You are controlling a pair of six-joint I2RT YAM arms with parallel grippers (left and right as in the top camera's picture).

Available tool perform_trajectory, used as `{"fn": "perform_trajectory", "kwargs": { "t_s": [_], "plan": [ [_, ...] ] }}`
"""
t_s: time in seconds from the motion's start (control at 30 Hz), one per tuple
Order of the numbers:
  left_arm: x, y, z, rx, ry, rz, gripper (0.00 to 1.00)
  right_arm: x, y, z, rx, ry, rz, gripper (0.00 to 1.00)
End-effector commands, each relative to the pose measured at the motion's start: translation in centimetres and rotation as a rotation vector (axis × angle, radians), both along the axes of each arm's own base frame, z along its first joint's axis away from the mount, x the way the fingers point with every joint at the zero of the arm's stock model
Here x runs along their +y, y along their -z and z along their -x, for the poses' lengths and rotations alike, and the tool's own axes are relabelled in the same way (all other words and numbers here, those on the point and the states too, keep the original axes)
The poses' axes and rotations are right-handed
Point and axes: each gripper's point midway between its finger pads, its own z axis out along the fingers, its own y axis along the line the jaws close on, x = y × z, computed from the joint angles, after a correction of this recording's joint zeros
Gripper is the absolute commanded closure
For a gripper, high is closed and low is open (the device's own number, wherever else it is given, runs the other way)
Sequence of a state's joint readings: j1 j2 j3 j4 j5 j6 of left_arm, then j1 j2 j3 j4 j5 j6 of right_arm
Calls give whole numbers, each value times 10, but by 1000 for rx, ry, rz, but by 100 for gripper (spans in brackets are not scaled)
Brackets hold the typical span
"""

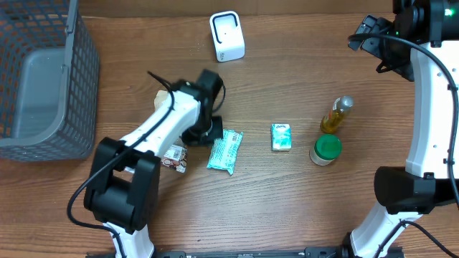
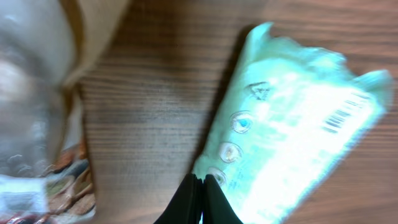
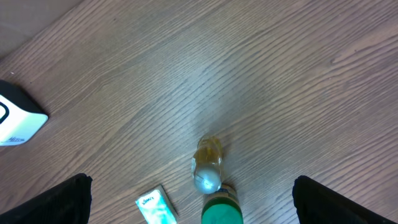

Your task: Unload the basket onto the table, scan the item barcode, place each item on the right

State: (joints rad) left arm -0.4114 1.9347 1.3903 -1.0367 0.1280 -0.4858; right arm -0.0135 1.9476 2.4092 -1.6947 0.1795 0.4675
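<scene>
Left hand (image 1: 209, 135) is closed, fingertips (image 2: 185, 205) meeting at the left edge of the teal packet (image 1: 224, 150); whether the film is pinched cannot be determined. Packet lies flat on the table (image 1: 301, 208), centre-left, barcode (image 2: 342, 115) on its upper face. White scanner (image 1: 226, 36) stands at the far side. Right of the packet: small box (image 1: 281, 136), bottle (image 1: 337, 115), green-lidded jar (image 1: 326, 149). Right hand (image 1: 367, 34) is open at far right, holding nothing.

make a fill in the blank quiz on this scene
The grey mesh plastic basket sits at the ____ side of the wooden table.
The round jar beside the yellow bottle has a ____ lid.
The jaws of the right gripper stand ____.
The jaws of the left gripper are ____ on the pale green plastic packet.
Missing: left, green, open, shut.
</scene>
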Motion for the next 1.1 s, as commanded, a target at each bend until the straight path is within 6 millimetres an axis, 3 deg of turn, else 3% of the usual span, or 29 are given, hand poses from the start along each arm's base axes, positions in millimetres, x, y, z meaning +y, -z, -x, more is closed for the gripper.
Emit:
{"fn": "perform_trajectory", "kwargs": {
  "t_s": [0.0, 0.03, 0.1, 0.17, 0.43, 0.77, 1.07],
  "plan": [
    [-15, -44, -25, -77, 75, 114, 88, -1, -10, 2, -32, -1, -3, 0],
    [-17, -48, -26, -83, 97, 124, 70, -1, -10, 2, -32, -1, -3, 0],
    [-16, -50, -25, -80, 111, 122, 44, -1, -10, 2, -32, -1, -3, 0],
    [-16, -50, -24, -81, 131, 120, 37, -1, -10, 2, -32, -1, -3, 0],
    [-12, -45, -16, -58, 191, 106, 31, -1, -10, 2, -32, -1, -3, 0],
    [0, -12, 15, 47, 187, 78, 28, -1, -10, 2, -32, -1, -3, 0],
    [-16, 13, 30, 67, 209, 202, 32, -1, -10, 2, -32, -1, -3, 0]
  ]
}}
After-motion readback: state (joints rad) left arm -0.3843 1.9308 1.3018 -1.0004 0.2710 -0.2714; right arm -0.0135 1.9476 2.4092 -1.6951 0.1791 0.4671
